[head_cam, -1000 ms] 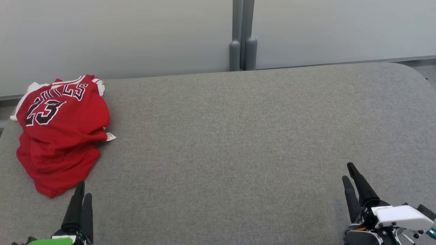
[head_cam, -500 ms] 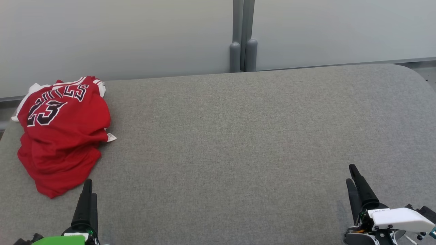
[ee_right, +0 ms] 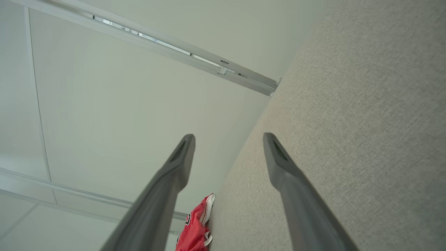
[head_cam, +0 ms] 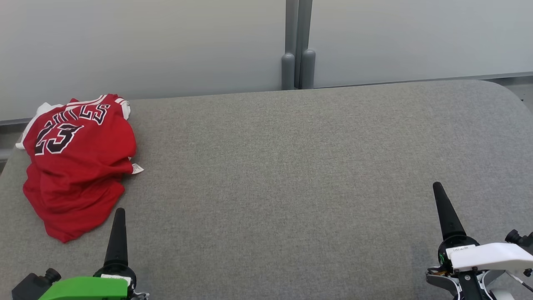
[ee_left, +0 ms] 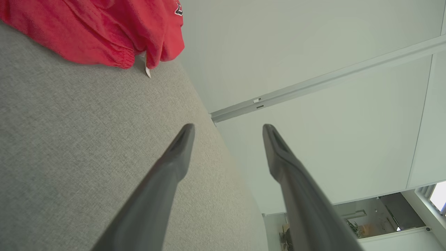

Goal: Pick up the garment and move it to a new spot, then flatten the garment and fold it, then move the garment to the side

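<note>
Pickup seems not yet begun: the red Bulls jersey point(head_cam: 77, 162) lies crumpled at the grey table point(head_cam: 291, 166)'s left end, with the left gripper point(ee_left: 228, 129) and right gripper point(ee_right: 228, 138) gaping empty.

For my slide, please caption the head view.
Red jersey crumpled on grey surface; left gripper, right gripper open, empty.

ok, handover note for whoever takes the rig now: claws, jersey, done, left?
Left claw: open, empty, near the red Bulls 23 jersey, not touching.
Right claw: open, empty, above the grey padded table, right side.
Jersey: bunched at the table's far-left corner.
Done: nothing evident; jersey neither flat nor folded.
Left: pick up, relocate, flatten, fold, set aside.
</note>
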Tool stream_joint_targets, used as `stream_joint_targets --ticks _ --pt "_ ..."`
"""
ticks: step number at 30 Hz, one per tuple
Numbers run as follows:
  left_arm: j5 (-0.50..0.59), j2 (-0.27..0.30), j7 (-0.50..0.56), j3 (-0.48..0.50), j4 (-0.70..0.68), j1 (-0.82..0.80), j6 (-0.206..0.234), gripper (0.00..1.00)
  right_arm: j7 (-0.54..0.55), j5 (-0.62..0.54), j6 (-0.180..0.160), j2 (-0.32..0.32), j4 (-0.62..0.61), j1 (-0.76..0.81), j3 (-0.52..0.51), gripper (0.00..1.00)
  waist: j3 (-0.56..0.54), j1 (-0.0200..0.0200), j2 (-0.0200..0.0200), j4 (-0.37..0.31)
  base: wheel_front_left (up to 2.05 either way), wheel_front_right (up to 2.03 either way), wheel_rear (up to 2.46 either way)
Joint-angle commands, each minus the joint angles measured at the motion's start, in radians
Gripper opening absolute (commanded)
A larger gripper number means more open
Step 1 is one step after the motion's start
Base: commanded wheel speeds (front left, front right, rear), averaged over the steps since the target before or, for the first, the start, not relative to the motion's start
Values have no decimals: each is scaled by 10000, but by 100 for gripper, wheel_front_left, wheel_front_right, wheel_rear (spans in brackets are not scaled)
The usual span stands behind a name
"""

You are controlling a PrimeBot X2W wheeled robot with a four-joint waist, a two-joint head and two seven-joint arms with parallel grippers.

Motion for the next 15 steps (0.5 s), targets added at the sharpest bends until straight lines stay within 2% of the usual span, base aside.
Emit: stream_joint_targets --ticks 1,15 --pt "539 62 -125 -70 -218 -273 65 100 -87 -509 3 5 -277 -212 -67 100 -5 0 9 4 0 0 0" --pt "3856 76 -650 -647 -306 -403 314 100 -349 -3586 4 173 -601 -151 293 100 -39 0 13 34 0 0 0"
